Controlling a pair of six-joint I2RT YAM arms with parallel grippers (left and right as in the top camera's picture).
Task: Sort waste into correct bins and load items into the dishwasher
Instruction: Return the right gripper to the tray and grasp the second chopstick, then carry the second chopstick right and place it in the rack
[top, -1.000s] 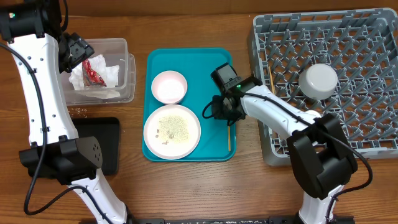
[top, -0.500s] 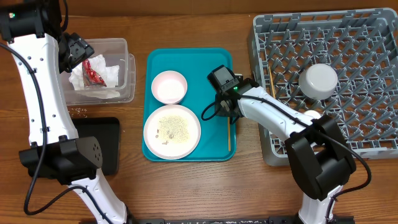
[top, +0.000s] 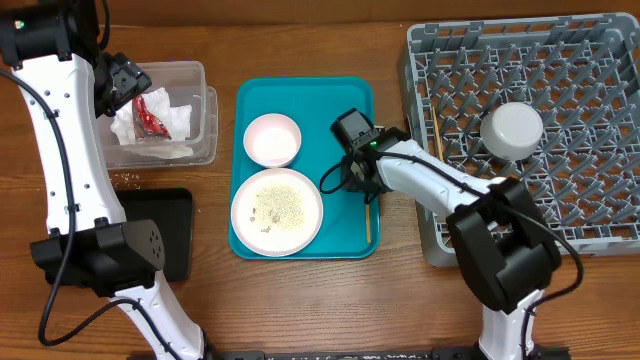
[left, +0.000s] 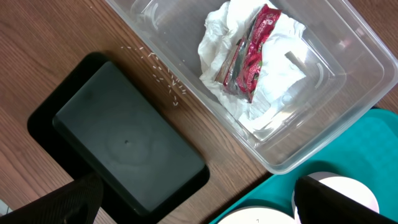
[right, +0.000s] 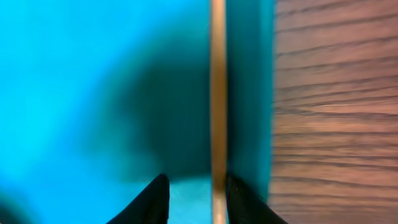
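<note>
Right pincer (right: 198, 186) is low over the teal tray (top: 350, 100), at the tray's 3 o'clock edge. Its jaws are parted, one either side of a wooden chopstick (right: 217, 93), with a gap showing on the left side, so not clamped. The chopstick lies along the tray's right rim, just beside the bare wood surface (top: 300, 300).

Left pincer (left: 196, 186) is spread wide with nothing in it, hanging above the clear tub (top: 205, 120) at the surface's 10 o'clock. The tub holds crumpled napkins (left: 273, 87) with the red wrapper (left: 249, 56) on top. The black tray (left: 124, 146) sits at 8 o'clock, and loose rice grains (left: 163, 76) lie on the wood between it and the tub.

On the teal tray, the small pink dish (top: 272, 139) is at 11 o'clock. The large plate (top: 277, 210), with rice on it, is at 7 o'clock.

The dish rack (top: 600, 200) is at 2 o'clock. It holds an upside-down bowl (top: 512, 130) and a second chopstick (top: 436, 138) near its left edge.
</note>
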